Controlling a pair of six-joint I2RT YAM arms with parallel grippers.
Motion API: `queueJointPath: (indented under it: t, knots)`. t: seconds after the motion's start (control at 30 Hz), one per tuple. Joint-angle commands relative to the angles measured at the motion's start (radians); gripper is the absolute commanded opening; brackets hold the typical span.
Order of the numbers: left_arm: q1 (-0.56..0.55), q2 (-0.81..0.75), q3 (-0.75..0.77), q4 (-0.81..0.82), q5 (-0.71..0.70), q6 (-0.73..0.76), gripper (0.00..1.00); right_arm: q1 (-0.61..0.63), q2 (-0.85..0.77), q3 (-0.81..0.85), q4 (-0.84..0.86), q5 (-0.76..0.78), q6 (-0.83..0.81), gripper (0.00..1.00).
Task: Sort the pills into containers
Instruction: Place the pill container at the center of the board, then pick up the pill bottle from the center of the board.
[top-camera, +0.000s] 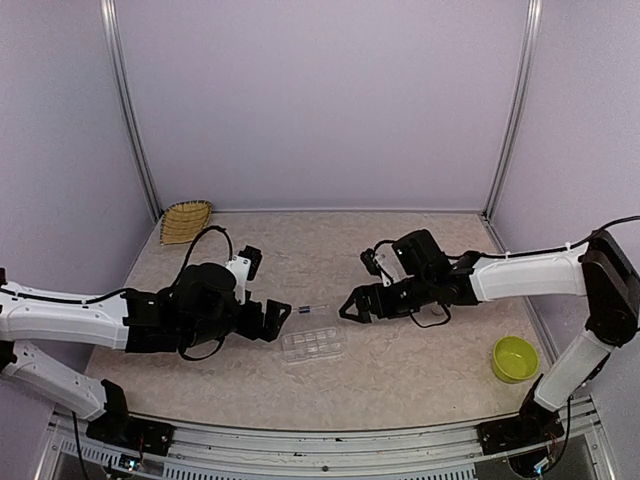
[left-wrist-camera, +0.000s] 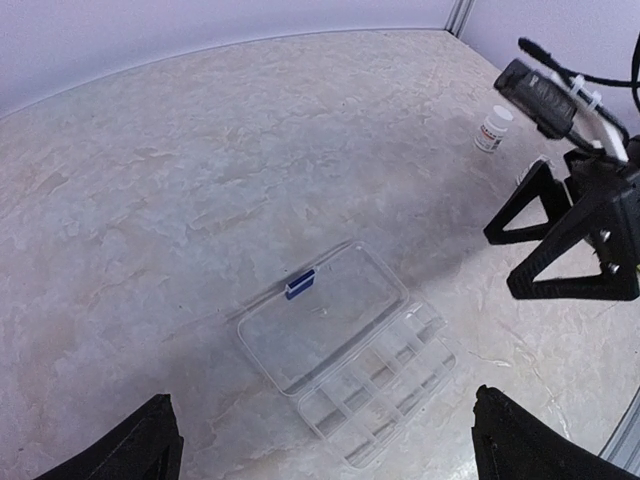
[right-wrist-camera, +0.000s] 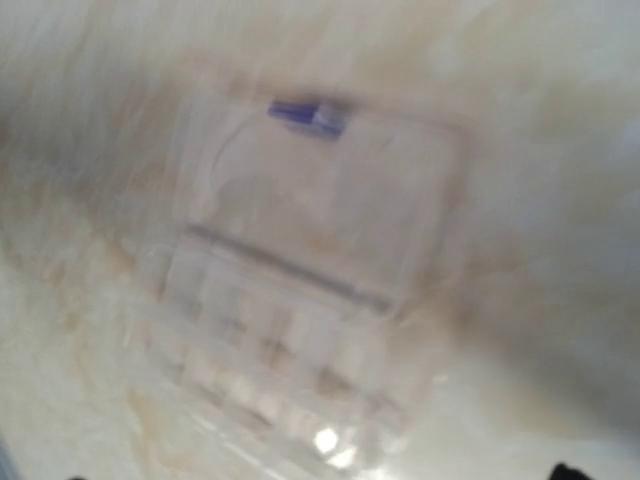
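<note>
Top view: clear organizer box flat on the mottled table, lid thrown open toward the far side, blue latch at the lid's far edge. Left gripper just beside the box on its left, jaws spread wide, gripping nothing. Right gripper near the box's far right corner, jaws apart, also gripping nothing. Box between the two grippers and slightly nearer the arm bases, touched by neither. Yellow-green bowl well apart at near right; woven basket at the far left corner. Left wrist view: same box centred ahead of the two black fingers at the lower corners, outside their span, divided cells nearest the camera, open lid lying flat beyond, blue latch on the lid's rim. Right gripper at the right edge, triangular fingers separated, clear of the box. Small white bottle upright farther back on the table. Right wrist view, heavily blurred: box filling the frame below the camera, lid and blue latch toward the top, cells toward the bottom; cell contents impossible to tell; only a dark tip at the lower edge, so spread of the jaws unreadable here.
</note>
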Motion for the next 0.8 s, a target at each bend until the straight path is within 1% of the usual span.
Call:
queueJointPath:
  t: [0.0, 0.1, 0.23, 0.37, 0.5, 0.6, 0.67, 0.77]
  knots:
    - [0.010, 0.033, 0.004, 0.029, 0.020, 0.023, 0.99, -0.009, -0.123, 0.019, -0.145, 0.196, -0.104, 1.00]
    - [0.017, 0.067, 0.036, 0.027, 0.035, 0.035, 0.99, -0.018, -0.204, 0.001, -0.158, 0.252, -0.163, 1.00]
    - [0.040, 0.154, 0.136, 0.007, 0.063, 0.074, 0.99, -0.038, -0.286, -0.016, -0.169, 0.306, -0.202, 1.00]
    - [0.080, 0.261, 0.324, -0.092, 0.152, 0.071, 0.99, -0.052, -0.362, -0.012, -0.199, 0.361, -0.234, 1.00]
    - [0.091, 0.350, 0.539, -0.229, 0.152, 0.090, 0.99, -0.081, -0.429, -0.017, -0.214, 0.412, -0.213, 1.00]
    - [0.097, 0.381, 0.635, -0.250, 0.161, 0.120, 0.99, -0.118, -0.452, -0.037, -0.219, 0.465, -0.194, 1.00]
    - [0.099, 0.404, 0.651, -0.226, 0.170, 0.149, 0.99, -0.135, -0.462, -0.072, -0.206, 0.492, -0.186, 1.00]
    - [0.101, 0.434, 0.626, -0.157, 0.179, 0.178, 0.99, -0.153, -0.474, -0.151, -0.182, 0.539, -0.144, 1.00]
